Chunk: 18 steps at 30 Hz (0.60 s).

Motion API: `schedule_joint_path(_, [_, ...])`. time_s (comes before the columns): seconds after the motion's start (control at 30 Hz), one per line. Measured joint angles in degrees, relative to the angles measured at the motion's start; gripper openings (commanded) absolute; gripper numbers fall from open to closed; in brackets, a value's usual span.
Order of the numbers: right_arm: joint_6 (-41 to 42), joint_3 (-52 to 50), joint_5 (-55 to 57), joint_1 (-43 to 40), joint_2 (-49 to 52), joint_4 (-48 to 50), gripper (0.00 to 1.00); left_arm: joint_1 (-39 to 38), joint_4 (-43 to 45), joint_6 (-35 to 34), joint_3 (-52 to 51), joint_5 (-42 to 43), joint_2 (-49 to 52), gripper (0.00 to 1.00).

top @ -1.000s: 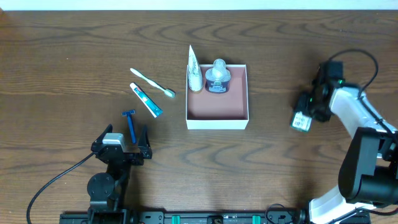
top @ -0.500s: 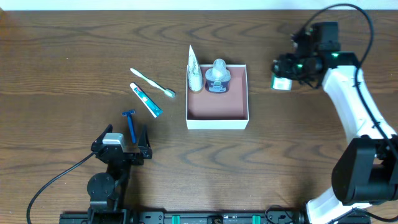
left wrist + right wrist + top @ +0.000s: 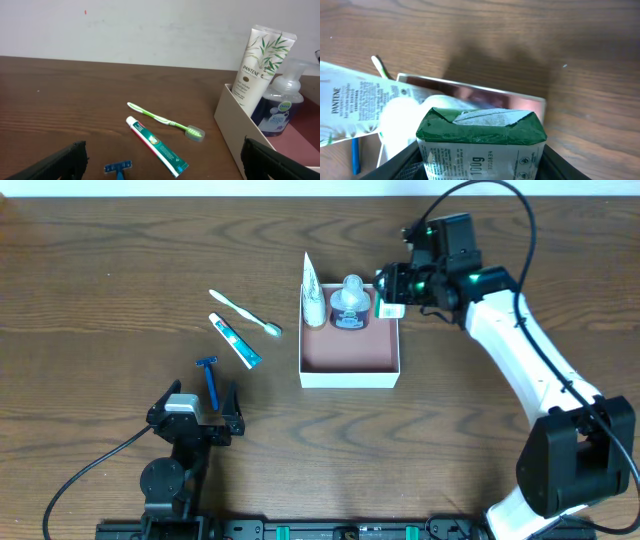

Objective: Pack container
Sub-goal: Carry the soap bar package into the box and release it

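You're mid-delivery: right tool [image 3: 391, 300] grips the green-and-white packet [image 3: 480, 142] above the far-right corner of the container [image 3: 350, 378], mid-bench. Next, lower it onto bare floor beside the pump bottle [image 3: 350, 302], then release. Left tool [image 3: 198, 406] rests spread wide.

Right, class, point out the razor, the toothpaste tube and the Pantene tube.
razor [image 3: 211, 385], overhead view, on its blue handle.
toothpaste tube [image 3: 157, 146], left wrist view, on the middle of its body.
Pantene tube [image 3: 256, 67], left wrist view, on its white front.
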Motion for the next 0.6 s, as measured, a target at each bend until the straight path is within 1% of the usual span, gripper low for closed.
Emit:
schedule_joint_path(0.2, [1.4,0.0,1.01,0.61,1.77,0.61,0.5,0.0,0.0,0.0,0.0,0.0,0.0,0.98])
schedule_joint_path(0.37, [1.84,-0.11,1.29,0.61,5.29,1.4,0.52,0.0,0.02,0.0,0.0,0.0,0.0,0.98])
schedule_joint_path(0.47, [1.95,-0.13,1.31,0.61,5.99,1.92,0.58,0.0,0.0,0.0,0.0,0.0,0.0,0.98])
schedule_joint_path(0.6, [2.58,-0.11,1.31,0.61,6.01,2.71,0.75,0.0,0.0,0.0,0.0,0.0,0.0,0.98])
